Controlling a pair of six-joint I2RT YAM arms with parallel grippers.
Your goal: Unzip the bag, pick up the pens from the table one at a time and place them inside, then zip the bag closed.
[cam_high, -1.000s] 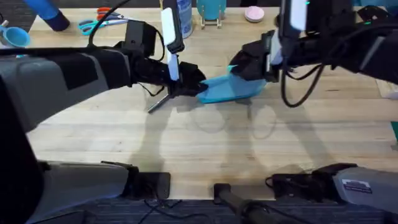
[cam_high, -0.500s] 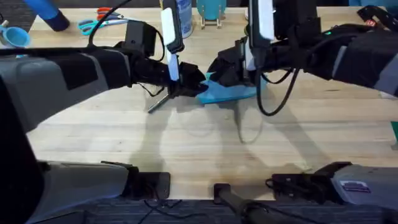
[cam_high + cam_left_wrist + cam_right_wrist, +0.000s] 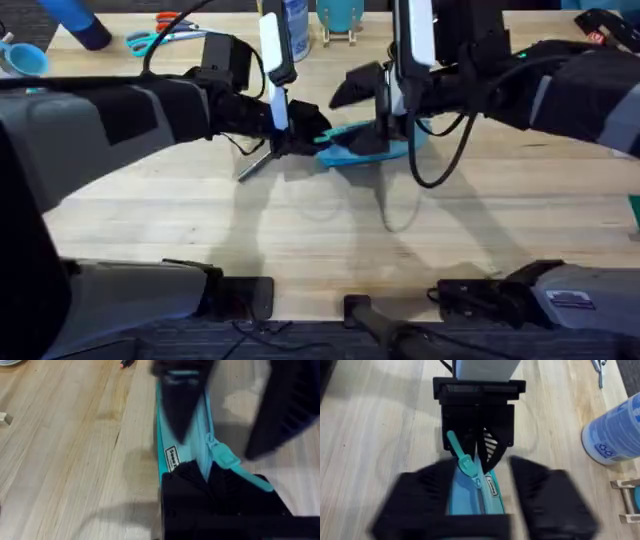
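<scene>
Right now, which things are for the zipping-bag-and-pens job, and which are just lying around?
For the job: the bag, pinched at one end by the left gripper; a grey pen on the table.
Just lying about: scissors, a blue-labelled bottle, a pink round thing.

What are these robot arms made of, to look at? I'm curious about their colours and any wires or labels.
Both arms are mostly black with grey sections and white upright parts near the wrists. The left gripper and right gripper have black fingers. Loose black cables loop from each arm, most clearly below the right one. The right arm's base carries a small white label.
</scene>
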